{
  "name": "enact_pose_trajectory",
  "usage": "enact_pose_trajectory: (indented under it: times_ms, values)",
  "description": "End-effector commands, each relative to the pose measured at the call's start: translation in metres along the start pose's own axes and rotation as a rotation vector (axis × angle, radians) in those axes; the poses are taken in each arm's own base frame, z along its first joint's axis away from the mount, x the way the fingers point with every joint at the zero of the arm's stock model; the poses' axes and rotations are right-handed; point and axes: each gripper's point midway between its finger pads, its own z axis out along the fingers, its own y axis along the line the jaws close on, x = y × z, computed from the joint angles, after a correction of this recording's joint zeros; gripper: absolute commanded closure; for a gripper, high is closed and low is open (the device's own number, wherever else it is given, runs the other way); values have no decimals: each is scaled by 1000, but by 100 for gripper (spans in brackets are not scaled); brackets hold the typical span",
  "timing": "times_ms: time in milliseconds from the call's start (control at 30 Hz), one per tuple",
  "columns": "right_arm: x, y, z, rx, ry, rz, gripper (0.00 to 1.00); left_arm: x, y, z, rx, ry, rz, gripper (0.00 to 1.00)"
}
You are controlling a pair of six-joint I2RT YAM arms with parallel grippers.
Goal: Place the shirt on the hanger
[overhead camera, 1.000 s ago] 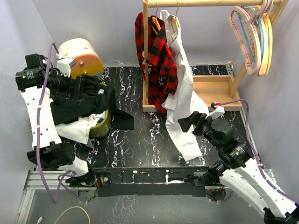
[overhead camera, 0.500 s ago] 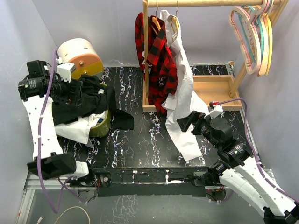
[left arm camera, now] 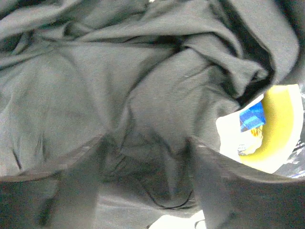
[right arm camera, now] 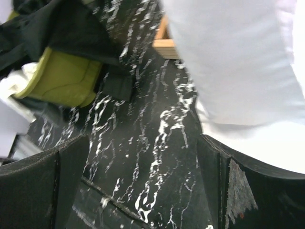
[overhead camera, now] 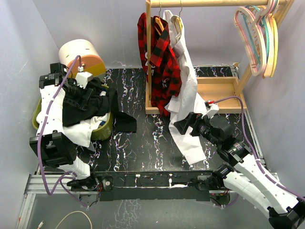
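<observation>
The black shirt [overhead camera: 93, 102] lies heaped on the green bin [overhead camera: 106, 127] at left, the left gripper [left arm camera: 147, 140] pressed into it with jaws spread. The right gripper [overhead camera: 183, 125] gapes wide beside the white shirt [overhead camera: 188, 95]

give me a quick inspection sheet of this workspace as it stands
surface: black white-veined tabletop
job's things: black shirt heaped on the basket; free wooden hanger, nothing seen
clutter: yellow-green basket, white cloth, cream drum
grippers: left pincer open over the black shirt; right pincer open above the tabletop beside the white shirt
cables: purple cable on the left arm and the right; white cord on the floor
surroundings: wooden rack with plaid shirt, white shirt, pastel hangers
</observation>
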Motion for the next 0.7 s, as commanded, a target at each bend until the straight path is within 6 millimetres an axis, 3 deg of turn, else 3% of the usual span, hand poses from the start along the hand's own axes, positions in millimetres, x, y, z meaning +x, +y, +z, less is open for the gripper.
enact_pose_trajectory:
  times_ms: [0,33,67,133,233,333,400,500,667]
  values:
    - [-19,65,-14,-339,-39,-94,2,0,-37,-4,123,-15,108,65]
    - [-11,75,-17,-414,-10,-114,2,1,-44,-5,148,-8,121,77]
    - [-5,85,-21,-487,12,-132,2,-1,-49,-7,158,-5,131,100]
    - [7,104,-29,-624,65,-169,2,-11,-51,-21,132,-31,132,100]
    - [22,130,-31,-716,143,-255,3,-47,-54,-73,47,-203,151,100]
    - [39,154,-11,-644,185,-444,3,-81,-54,-137,-89,-425,182,100]
    - [44,170,6,-590,137,-578,2,-89,-58,-177,-185,-544,205,100]
    - [21,188,35,-520,-33,-704,2,-92,-59,-210,-279,-626,223,100]
    - [-42,219,69,-466,-416,-844,2,-86,-53,-231,-374,-635,234,100]
